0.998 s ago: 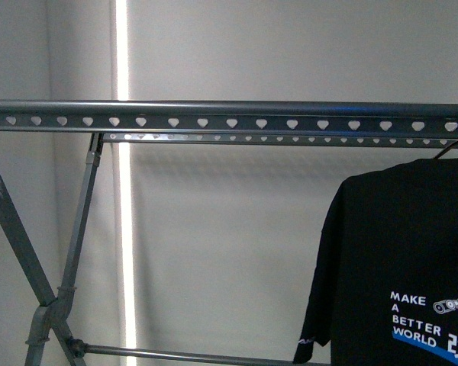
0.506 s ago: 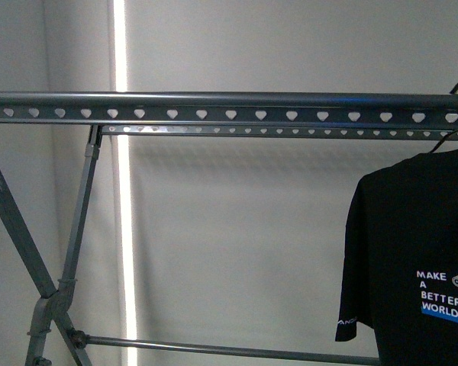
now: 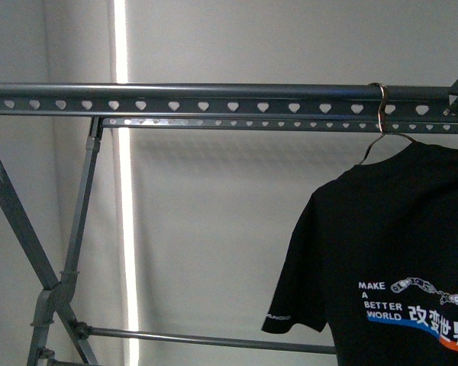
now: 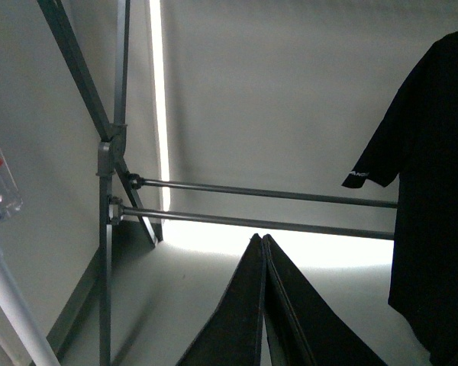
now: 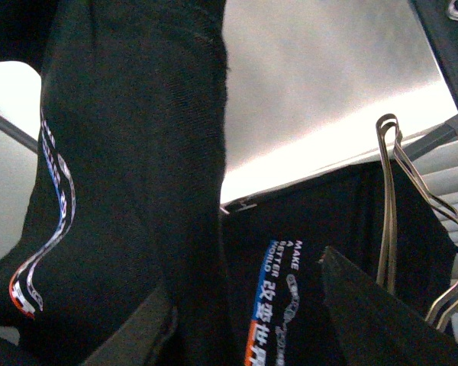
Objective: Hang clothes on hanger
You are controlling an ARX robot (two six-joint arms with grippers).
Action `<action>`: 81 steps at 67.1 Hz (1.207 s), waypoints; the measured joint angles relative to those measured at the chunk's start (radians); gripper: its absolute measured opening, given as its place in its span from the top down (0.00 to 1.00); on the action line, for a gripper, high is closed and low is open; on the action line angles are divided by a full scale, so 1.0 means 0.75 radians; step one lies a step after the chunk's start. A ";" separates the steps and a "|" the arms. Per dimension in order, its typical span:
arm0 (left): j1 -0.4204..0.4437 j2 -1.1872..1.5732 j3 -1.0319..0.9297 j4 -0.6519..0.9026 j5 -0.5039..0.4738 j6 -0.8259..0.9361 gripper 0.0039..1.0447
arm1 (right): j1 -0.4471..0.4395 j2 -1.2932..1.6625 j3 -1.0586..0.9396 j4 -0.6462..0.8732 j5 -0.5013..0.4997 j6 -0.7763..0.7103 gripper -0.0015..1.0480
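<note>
Hanging already: the black T-shirt [image 3: 389,252] on its wire hook [image 3: 380,114] over the rack [image 3: 214,103]. Left pincer [image 4: 263,305] pinched together, empty; right pincer, cannot tell.

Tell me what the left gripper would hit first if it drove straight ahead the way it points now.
Probably the rack's lower crossbars. In the left wrist view the left gripper, its fingers pressed together, points at those two bars, with nothing showing between. The black T-shirt hangs off to one side of that line. Depth is unclear.
</note>
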 joint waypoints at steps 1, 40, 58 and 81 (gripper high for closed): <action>0.000 -0.005 0.000 -0.005 0.002 0.000 0.97 | -0.003 -0.016 -0.019 0.017 -0.024 0.025 0.50; 0.000 -0.289 0.000 -0.280 0.002 0.000 0.97 | -0.151 -0.909 -1.014 0.609 -0.724 1.003 0.07; 0.000 -0.524 0.000 -0.544 0.002 0.001 0.97 | -0.281 -1.351 -1.560 0.984 -0.598 1.405 0.07; 0.000 -0.558 0.000 -0.559 0.002 0.001 0.97 | 0.144 -1.983 -1.872 0.386 -0.109 1.175 0.51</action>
